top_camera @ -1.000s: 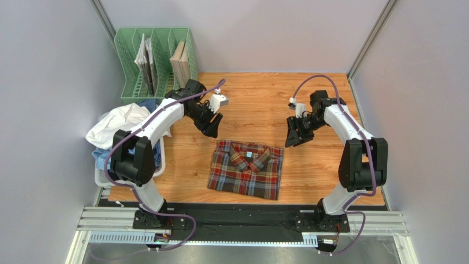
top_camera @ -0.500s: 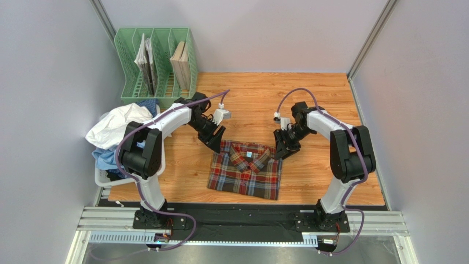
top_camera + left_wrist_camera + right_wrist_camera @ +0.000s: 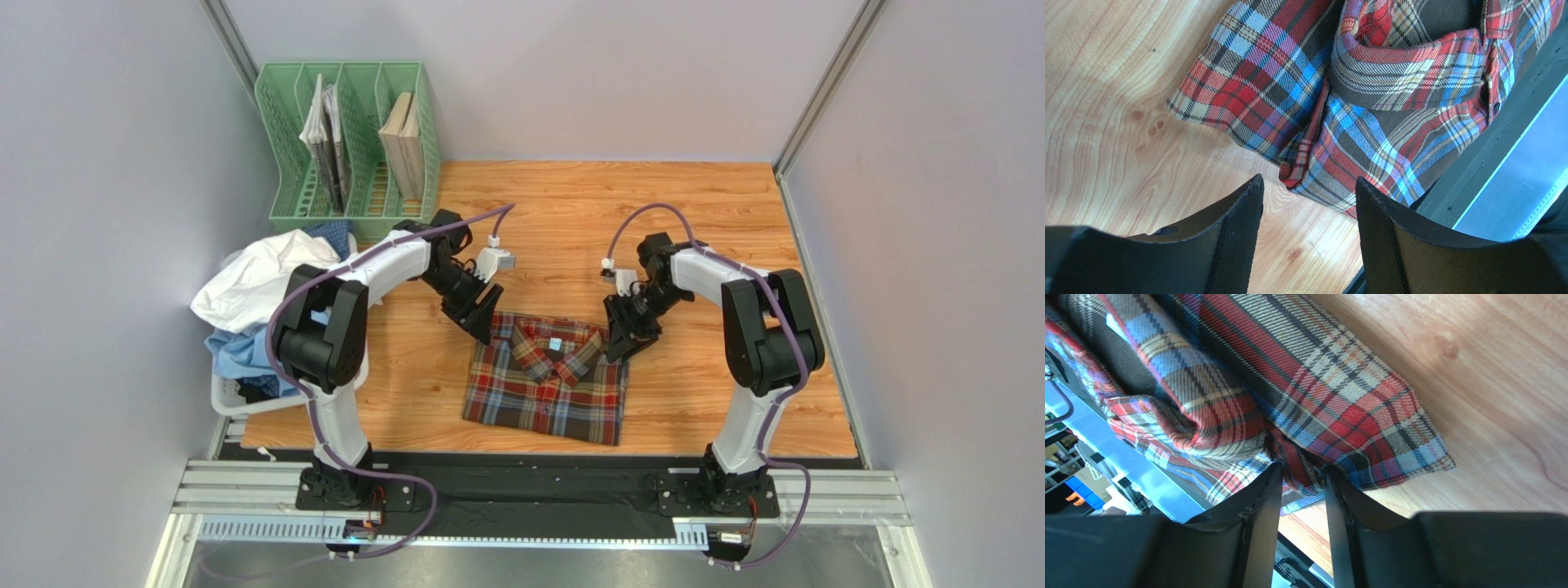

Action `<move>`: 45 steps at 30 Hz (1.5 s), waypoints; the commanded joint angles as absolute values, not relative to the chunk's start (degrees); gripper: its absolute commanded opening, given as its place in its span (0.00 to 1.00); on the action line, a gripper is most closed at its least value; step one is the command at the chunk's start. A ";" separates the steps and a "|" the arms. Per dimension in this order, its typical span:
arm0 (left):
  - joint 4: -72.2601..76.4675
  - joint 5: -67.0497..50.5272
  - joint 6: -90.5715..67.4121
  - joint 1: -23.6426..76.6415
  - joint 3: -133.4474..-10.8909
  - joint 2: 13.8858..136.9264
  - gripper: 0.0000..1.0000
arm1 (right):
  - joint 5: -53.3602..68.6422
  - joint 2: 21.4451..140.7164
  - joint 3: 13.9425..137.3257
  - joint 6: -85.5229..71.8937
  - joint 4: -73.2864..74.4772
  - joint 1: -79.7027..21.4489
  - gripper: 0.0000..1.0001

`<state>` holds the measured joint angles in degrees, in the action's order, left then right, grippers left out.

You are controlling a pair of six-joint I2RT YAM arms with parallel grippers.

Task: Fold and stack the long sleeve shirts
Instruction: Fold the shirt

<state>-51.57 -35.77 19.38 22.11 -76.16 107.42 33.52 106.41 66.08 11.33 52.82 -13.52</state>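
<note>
The tartan long sleeve shirt (image 3: 546,380) lies folded, collar up, in the middle of the wooden table. My left gripper (image 3: 476,321) is at its far left corner. In the left wrist view that gripper (image 3: 1308,184) is open over bare wood, with the shirt's edge (image 3: 1389,110) just past the fingertips. My right gripper (image 3: 617,341) is at the far right corner. In the right wrist view its jaws (image 3: 1303,473) stand narrow, with a fold of the shirt's edge (image 3: 1247,386) between the tips. A white shirt (image 3: 264,282) and a light blue one (image 3: 236,352) are heaped at the left.
A white basket (image 3: 227,395) at the table's left edge holds the heaped shirts. A green file rack (image 3: 350,135) with books stands at the back left. Grey walls close in both sides, and the black rail (image 3: 528,484) runs along the near edge.
Both arms have come in from the back and lowered to the tartan shirt's far corners. The right jaws have narrowed around the shirt's edge. The left jaws stay as wide.
</note>
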 commanded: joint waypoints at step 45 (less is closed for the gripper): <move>-41.57 -33.48 19.68 19.95 -73.74 102.59 0.38 | 23.19 102.15 75.49 12.91 51.74 -10.11 0.25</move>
<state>-42.17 -33.08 18.68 21.32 -73.76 110.15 24.43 105.75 69.58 11.09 48.69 -11.38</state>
